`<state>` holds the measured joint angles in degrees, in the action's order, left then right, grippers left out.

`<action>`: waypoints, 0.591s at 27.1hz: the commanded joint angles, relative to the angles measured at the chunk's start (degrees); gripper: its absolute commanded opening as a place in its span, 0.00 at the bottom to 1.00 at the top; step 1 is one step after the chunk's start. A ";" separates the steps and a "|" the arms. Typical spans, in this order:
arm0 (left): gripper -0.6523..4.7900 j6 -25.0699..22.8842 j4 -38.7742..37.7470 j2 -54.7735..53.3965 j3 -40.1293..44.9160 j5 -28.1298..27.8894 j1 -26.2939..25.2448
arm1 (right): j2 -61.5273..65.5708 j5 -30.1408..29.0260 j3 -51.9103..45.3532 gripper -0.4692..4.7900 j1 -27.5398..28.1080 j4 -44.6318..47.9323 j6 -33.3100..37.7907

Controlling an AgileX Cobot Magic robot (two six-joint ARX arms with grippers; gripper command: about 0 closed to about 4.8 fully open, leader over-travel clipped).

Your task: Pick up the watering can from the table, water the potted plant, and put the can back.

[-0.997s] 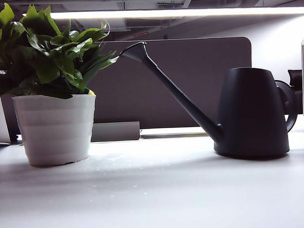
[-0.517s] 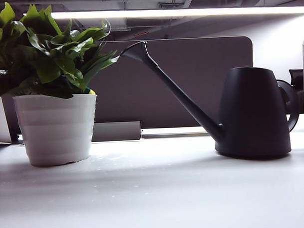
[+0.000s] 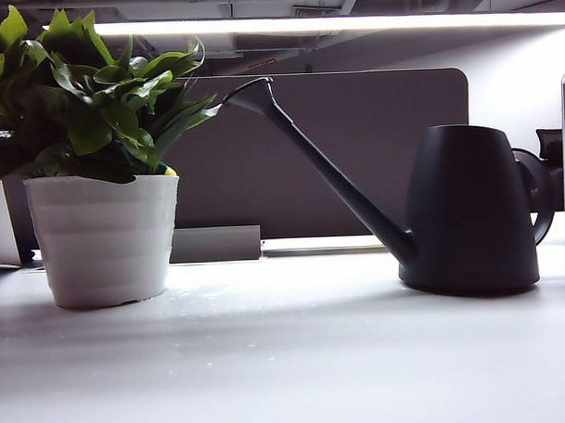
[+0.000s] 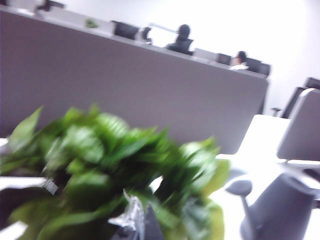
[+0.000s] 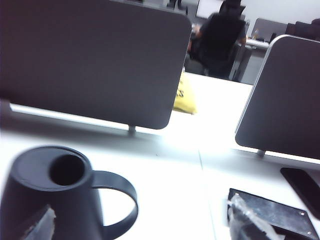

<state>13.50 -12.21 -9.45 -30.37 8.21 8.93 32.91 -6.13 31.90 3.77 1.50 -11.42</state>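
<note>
Your matte black long-spouted watering can (image 3: 468, 210) sits unmoved on the white counter (image 3: 288, 360). The right gripper (image 5: 142, 222) has its fingers apart by the handle. The left gripper (image 4: 90, 202) is above the leafy green potted plant (image 3: 95, 162), and its fingers are shut.

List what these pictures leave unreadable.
- Right tool, open near the watering can: the right wrist view's edge cuts off its fingers.
- Can's contents: in the right wrist view, the opening is too dark.
- Exterior view: neither tool appears.
</note>
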 commanded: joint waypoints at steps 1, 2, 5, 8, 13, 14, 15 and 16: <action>0.11 -1.70 -0.48 -4.76 -6.01 -1.97 3.83 | 6.86 -0.22 1.44 1.00 -0.04 6.12 -4.22; 0.11 -1.68 -1.44 -6.16 -7.91 -2.32 5.05 | 8.81 -0.22 1.62 1.00 -0.02 7.50 -4.61; 0.11 -1.68 -4.85 -11.78 -14.73 -2.64 9.16 | 14.64 -0.24 2.25 1.00 -0.02 9.75 -6.43; 0.11 -2.21 -9.99 -17.79 -21.57 -3.04 12.48 | 19.85 -0.46 3.06 1.00 -0.04 10.38 -7.74; 0.11 -8.22 -18.95 -29.14 -31.28 -2.16 20.90 | 27.04 -1.60 3.13 1.00 -0.04 12.15 -12.17; 0.11 -8.74 -20.35 -31.06 -32.57 -2.29 22.77 | 28.55 -1.62 3.13 1.00 -0.04 12.83 -13.31; 0.11 -8.79 -21.35 -33.03 -33.64 -3.08 24.68 | 29.73 -1.68 3.13 1.00 -0.04 13.49 -14.47; 0.11 -8.76 -22.23 -35.08 -34.67 -5.20 27.10 | 31.26 -1.64 3.13 1.00 -0.04 14.47 -16.02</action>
<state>5.72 -32.34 -42.46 -63.70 5.54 33.47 62.76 -7.62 34.68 3.79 13.32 -24.47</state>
